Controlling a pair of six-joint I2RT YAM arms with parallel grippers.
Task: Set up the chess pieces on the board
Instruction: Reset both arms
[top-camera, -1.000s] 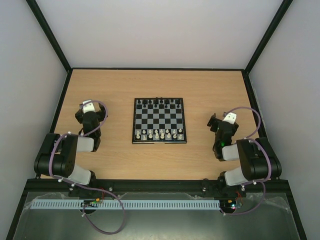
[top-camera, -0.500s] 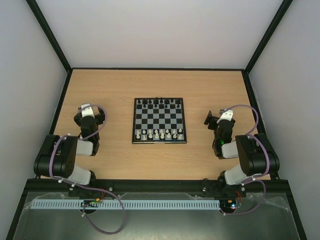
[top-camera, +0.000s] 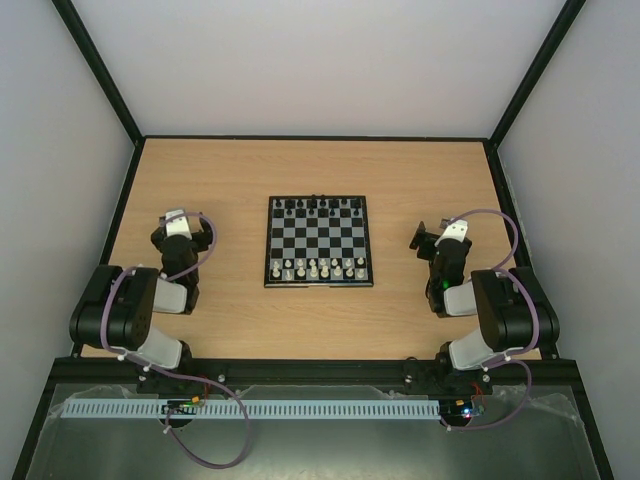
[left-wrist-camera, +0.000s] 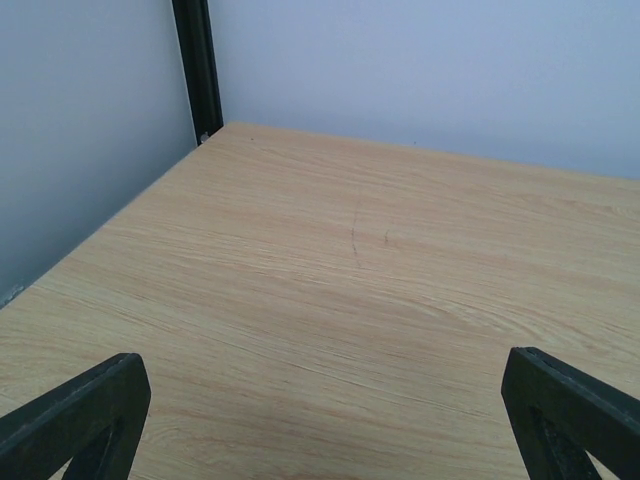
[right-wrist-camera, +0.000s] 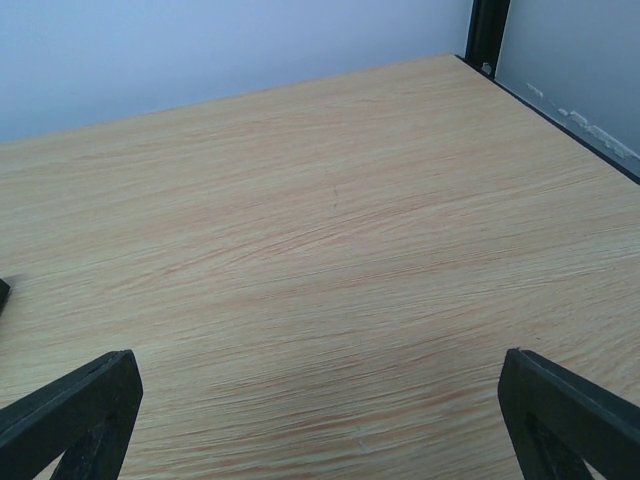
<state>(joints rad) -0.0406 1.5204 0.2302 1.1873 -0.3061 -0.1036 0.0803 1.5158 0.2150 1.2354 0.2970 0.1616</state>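
Pale wood table (top-camera: 420, 180), grey walls. I see my left gripper (left-wrist-camera: 322, 405) and right gripper (right-wrist-camera: 318, 405) spread wide, holding nothing, over bare wood. The board (top-camera: 319, 240) lies between them, chess pieces (top-camera: 313, 268) along its near edge.

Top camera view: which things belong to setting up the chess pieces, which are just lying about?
Job: tiny cream-white plastic chess pieces; small black-and-grey checked chessboard; tiny black chess figures on its far rows.
Just there: pale slotted plastic strip.
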